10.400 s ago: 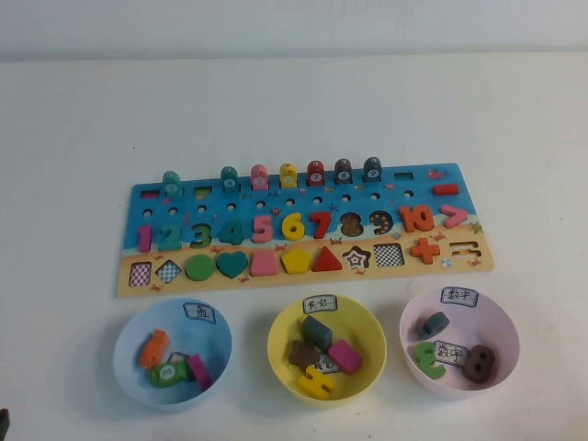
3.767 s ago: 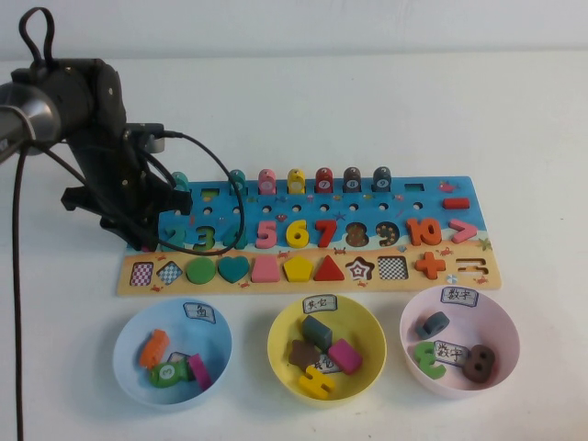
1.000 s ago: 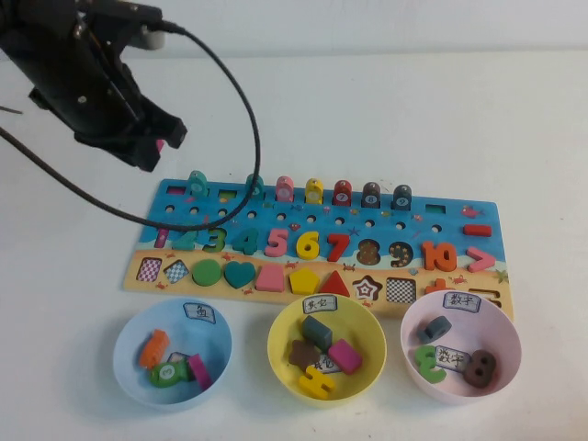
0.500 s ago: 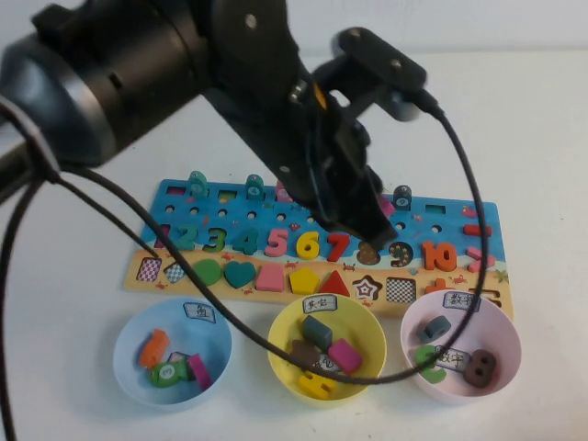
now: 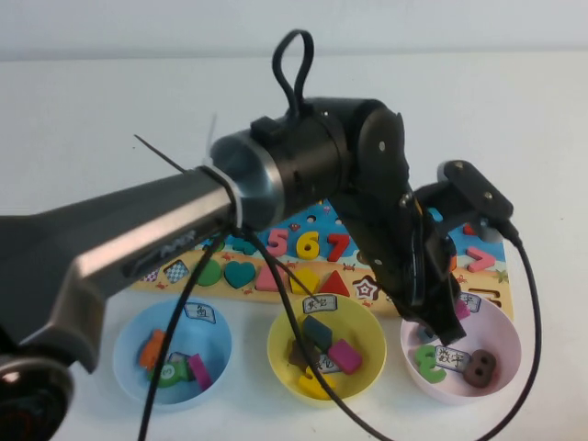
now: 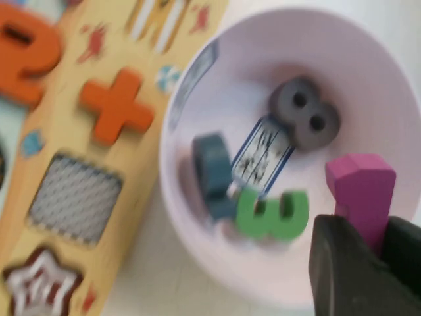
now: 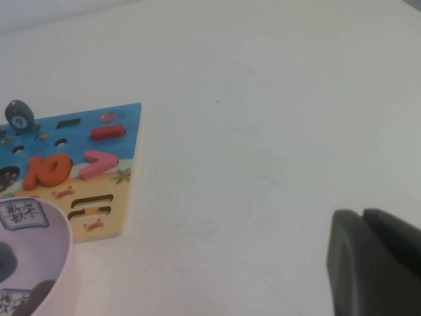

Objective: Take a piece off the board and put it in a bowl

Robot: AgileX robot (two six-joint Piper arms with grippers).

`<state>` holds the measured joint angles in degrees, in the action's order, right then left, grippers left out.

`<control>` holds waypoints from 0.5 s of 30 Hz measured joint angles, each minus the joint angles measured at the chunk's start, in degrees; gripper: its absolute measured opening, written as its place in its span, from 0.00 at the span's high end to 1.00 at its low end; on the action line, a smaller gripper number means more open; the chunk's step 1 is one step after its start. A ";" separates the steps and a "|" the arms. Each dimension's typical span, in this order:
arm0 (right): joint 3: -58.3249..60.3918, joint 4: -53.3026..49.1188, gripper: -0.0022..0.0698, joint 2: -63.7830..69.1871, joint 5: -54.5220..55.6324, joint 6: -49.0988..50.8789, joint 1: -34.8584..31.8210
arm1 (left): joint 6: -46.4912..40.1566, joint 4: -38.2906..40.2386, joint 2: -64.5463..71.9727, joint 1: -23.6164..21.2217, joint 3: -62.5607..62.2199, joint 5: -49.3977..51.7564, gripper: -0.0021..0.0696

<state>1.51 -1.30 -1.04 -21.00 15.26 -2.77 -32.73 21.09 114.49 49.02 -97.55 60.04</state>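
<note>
Your left gripper [image 5: 452, 317] hangs over the pink bowl [image 5: 501, 360] at the right end of the row of three bowls, with the left arm reaching across the board [image 5: 478, 276] and hiding much of it in the high view. Its jaws are clenched on the pink piece [image 6: 363, 191], which stands upright between the dark fingers [image 6: 345, 276] above the bowl's inside, not touching the things in it. In the bowl you have a green "3" [image 6: 273, 214], a dark "8" [image 6: 304, 118], a blue-grey piece [image 6: 212, 172] and a loose white label [image 6: 262, 155]. The bowl sits on the bench just in front of the board's sandy strip, near the orange plus sign [image 6: 117, 105]. The yellow bowl [image 5: 285, 354] and the light blue bowl [image 5: 129, 354] stand to its left. Your right gripper [image 7: 375, 263] sits low over bare bench, well off the board's right end, and its jaws are shut on nothing.
</note>
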 joint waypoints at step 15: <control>0.00 0.00 0.99 0.00 0.00 0.00 0.00 | -9.89 2.25 5.35 0.00 0.00 -4.18 0.88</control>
<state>1.51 -1.30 -1.04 -21.00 15.26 -2.77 -42.63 23.35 119.84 49.02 -97.55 55.86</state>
